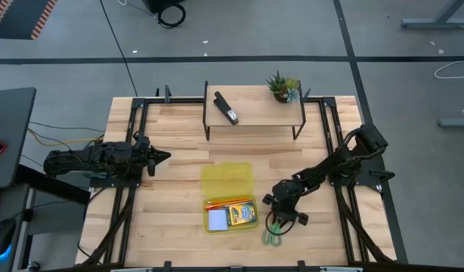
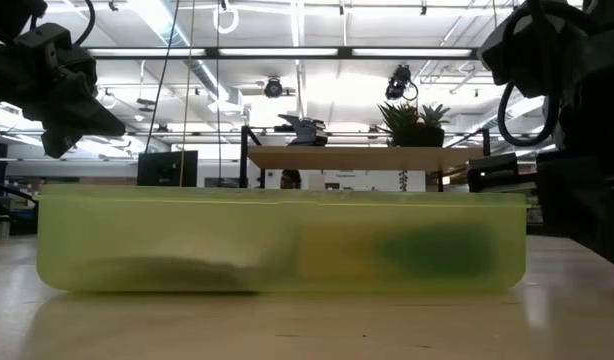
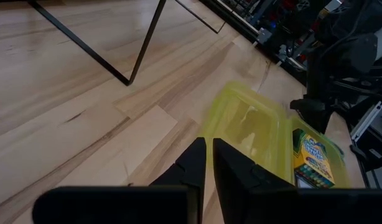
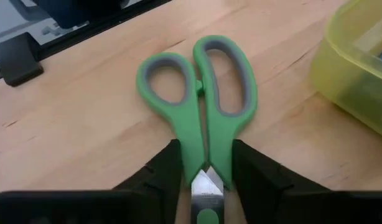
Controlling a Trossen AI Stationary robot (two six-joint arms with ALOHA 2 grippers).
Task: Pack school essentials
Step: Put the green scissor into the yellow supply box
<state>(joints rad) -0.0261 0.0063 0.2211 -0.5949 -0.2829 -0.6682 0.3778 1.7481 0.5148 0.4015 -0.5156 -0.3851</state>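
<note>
Green-handled scissors (image 4: pixel 200 118) lie flat on worktop (image 1: pixel 171 189), just right of yellow plastic case (image 1: pixel 227 181), handle loops pointing away from R arm. Right pincer (image 4: pixel 203 171) down over them, fingers (image 4: pixel 163 168) touching both sides of handle shanks near pivot, closed on scissors. Crayon box (image 1: pixel 242 215) + pale blue notepad (image 1: pixel 218 219) already in case. Left pincer (image 1: pixel 162 157) shut, holding nothing, hovers at worktop's left side, well apart.

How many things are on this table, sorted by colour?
Yellow: 2, the open plastic case and the crayon box
Green: 2, the scissors and the little potted plant
Pale blue: 1, the notepad
Orange: 2, the pencils
Black: 1, the stapler
Total: 8 that I can make out
</note>
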